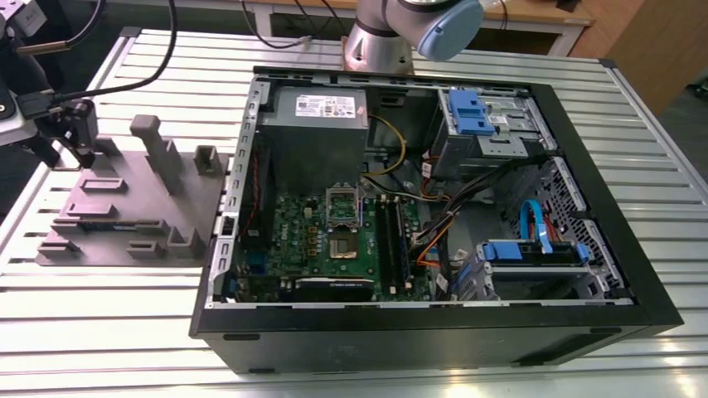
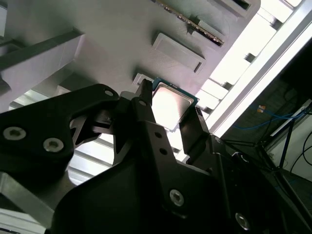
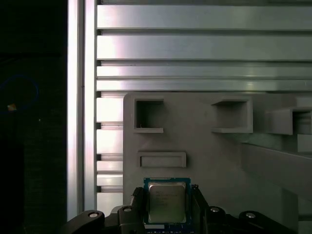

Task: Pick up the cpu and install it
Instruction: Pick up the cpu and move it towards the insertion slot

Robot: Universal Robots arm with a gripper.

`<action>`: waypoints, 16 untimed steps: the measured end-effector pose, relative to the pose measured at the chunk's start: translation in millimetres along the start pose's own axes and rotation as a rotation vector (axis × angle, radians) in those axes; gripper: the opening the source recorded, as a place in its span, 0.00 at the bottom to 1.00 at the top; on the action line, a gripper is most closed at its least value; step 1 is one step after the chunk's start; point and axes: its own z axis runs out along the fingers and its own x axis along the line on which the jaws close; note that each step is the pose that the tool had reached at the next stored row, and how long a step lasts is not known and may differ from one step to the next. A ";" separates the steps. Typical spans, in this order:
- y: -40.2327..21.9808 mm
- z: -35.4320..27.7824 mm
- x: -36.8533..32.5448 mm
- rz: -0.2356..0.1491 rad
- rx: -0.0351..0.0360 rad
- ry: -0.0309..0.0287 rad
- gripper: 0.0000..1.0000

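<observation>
My tool (image 2: 169,109) is pinching the cpu (image 3: 166,202) between its fingertips, by two opposite edges, over the grey fixture (image 3: 219,156). I am judging it light, stiff and fragile (slick metal top too), so I am gripping edges only.

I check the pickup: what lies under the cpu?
Beneath the cpu is the grey plastic fixture. The cpu covers the spot directly below, so contact cannot be seen.

Robotics lab or workshop, slotted aluminium table (image 1: 111,323), open PC case (image 1: 443,336) at centre, grey fixture (image 1: 122,215) at 9 o'clock, arm base (image 1: 376,46) at 12 o'clock
</observation>
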 end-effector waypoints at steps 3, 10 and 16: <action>0.1 -2.2 -0.1 0.000 0.0000 -0.0001 0.47; 0.3 -4.6 -0.1 0.000 0.0000 0.0000 0.47; 0.4 -5.5 -0.1 0.000 0.0001 -0.0001 0.47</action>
